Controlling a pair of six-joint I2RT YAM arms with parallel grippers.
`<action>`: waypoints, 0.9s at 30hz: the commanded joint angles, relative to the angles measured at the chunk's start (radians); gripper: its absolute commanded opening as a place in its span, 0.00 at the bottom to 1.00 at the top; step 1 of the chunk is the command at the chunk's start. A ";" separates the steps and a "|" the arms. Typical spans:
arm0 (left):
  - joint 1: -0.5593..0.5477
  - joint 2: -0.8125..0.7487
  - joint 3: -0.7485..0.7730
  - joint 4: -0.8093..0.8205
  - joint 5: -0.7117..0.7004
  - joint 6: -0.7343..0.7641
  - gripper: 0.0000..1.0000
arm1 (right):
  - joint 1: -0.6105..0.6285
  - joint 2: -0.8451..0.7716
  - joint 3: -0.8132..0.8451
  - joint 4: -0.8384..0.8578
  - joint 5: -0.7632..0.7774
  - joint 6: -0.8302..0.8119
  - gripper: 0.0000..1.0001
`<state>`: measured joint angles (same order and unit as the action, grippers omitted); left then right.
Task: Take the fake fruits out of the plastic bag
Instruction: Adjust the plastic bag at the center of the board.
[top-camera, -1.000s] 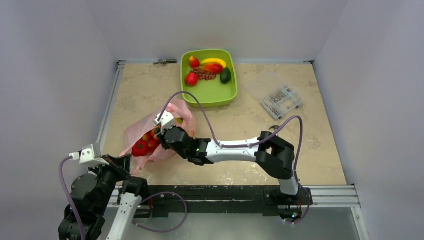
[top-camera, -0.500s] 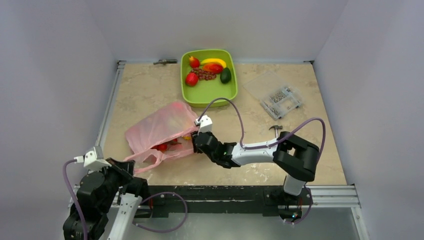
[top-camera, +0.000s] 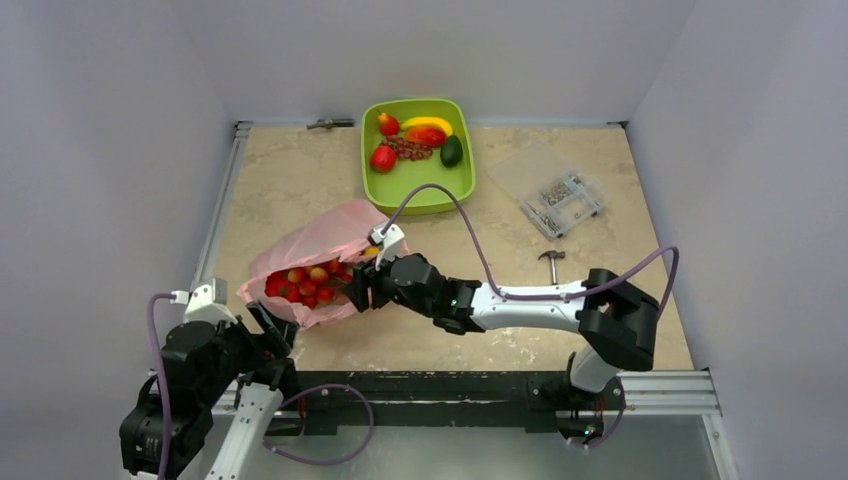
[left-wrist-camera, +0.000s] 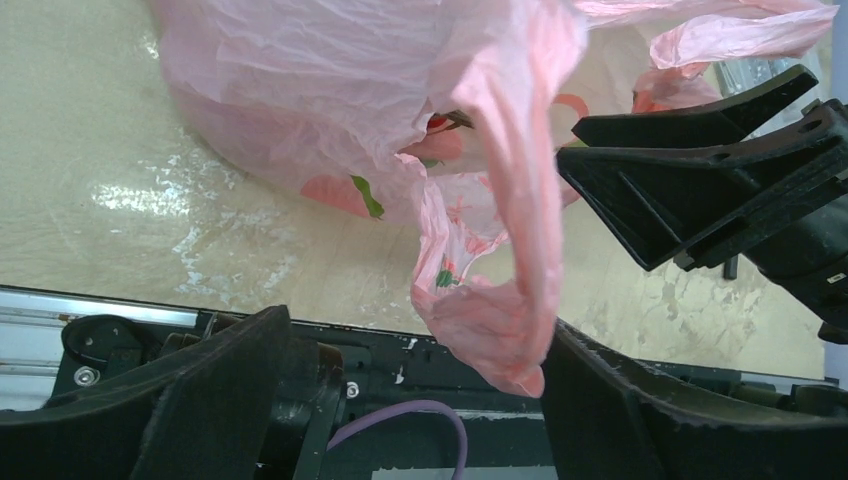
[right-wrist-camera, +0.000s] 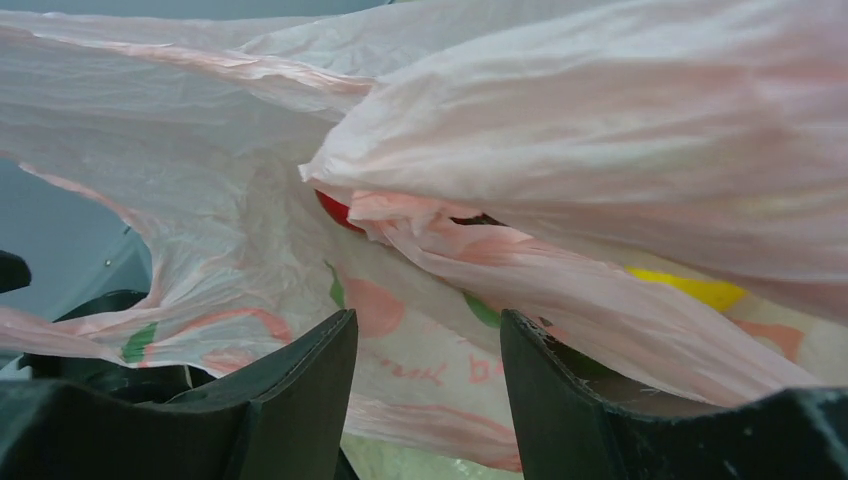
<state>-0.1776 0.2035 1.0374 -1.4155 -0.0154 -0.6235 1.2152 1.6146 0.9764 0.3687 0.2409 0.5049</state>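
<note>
Bag lies on the counter near its left edge, with red fruits showing in the open mouth. Left end effector is spread wide, a bag handle hanging loose between. Right end effector is at the mouth's right rim, fingers apart, nothing pinched. Tray is at the far edge, its near left corner almost touching the bag.

In my wrist views the fake fruits mostly veiled by the plastic bag, bag cropped at the edges, clear box contents too small to tell.
</note>
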 joint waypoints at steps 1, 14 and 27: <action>0.003 0.002 -0.026 0.018 0.034 0.020 0.76 | 0.011 0.031 0.048 0.055 -0.091 0.017 0.54; 0.003 -0.006 -0.110 0.132 0.081 0.045 0.00 | -0.105 0.313 0.343 0.000 0.135 0.244 0.41; 0.003 -0.030 -0.124 0.153 0.143 0.088 0.00 | -0.189 0.489 0.746 -0.169 0.022 -0.010 0.50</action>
<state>-0.1776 0.1635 0.9051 -1.3212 0.0822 -0.5625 0.9974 2.1582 1.7393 0.2546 0.3458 0.5713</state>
